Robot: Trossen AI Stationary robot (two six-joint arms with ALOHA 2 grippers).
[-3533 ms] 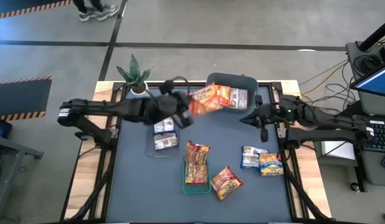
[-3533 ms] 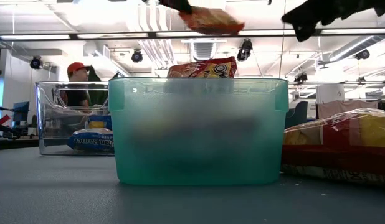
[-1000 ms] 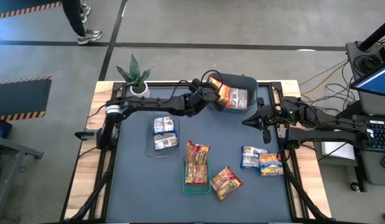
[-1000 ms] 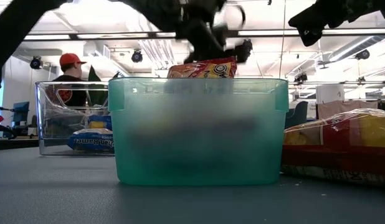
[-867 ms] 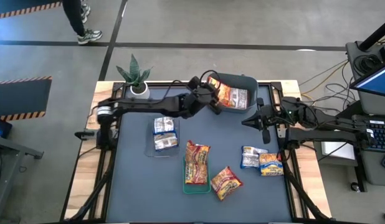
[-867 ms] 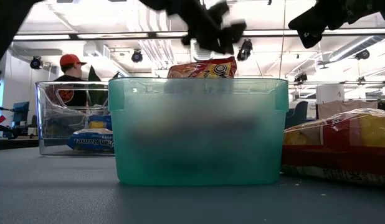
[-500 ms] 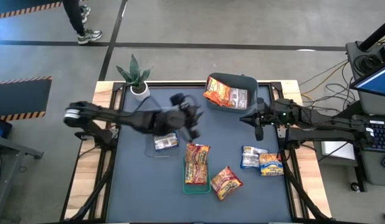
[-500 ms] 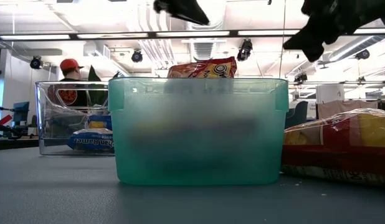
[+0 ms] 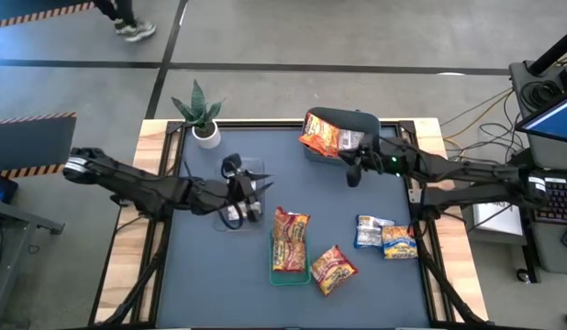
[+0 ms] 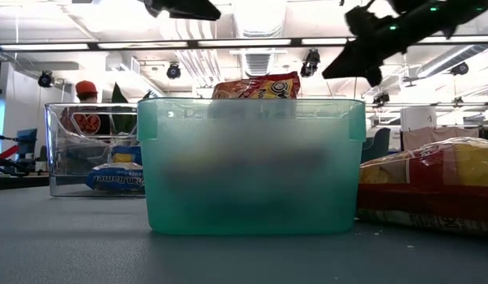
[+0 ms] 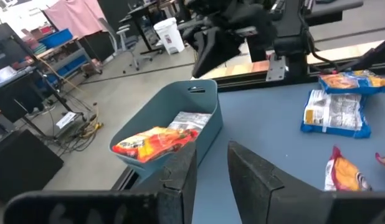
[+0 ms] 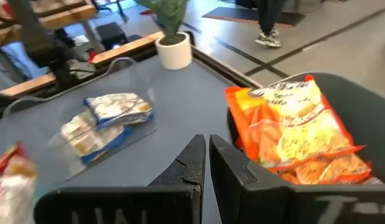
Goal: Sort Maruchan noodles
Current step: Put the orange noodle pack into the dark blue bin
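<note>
An orange Maruchan noodles packet (image 9: 320, 137) lies in the grey-blue bin (image 9: 361, 119), leaning over its left rim, beside a silver packet (image 9: 350, 142). Blue packets (image 9: 244, 209) lie in a clear bin (image 10: 70, 150). Orange packets (image 9: 290, 240) fill the green tray (image 10: 252, 166). My left gripper (image 11: 211, 168) hangs open and empty above the clear bin (image 9: 258, 188). My right gripper (image 12: 207, 152) is shut and empty, in the air just near of the grey-blue bin (image 9: 350, 174).
One orange packet (image 9: 332, 269) lies loose right of the green tray. One blue and silver packet and one blue and orange-yellow packet lie at the table's right. A potted plant (image 9: 201, 115) stands at the far left corner. A person (image 10: 88, 110) shows beyond the table.
My left gripper has drawn back from the grey-blue bin toward the table's left and near side, and now hangs over the clear bin; the orange packet stays in the grey-blue bin. My right gripper has moved toward the table's left, closer to the grey-blue bin.
</note>
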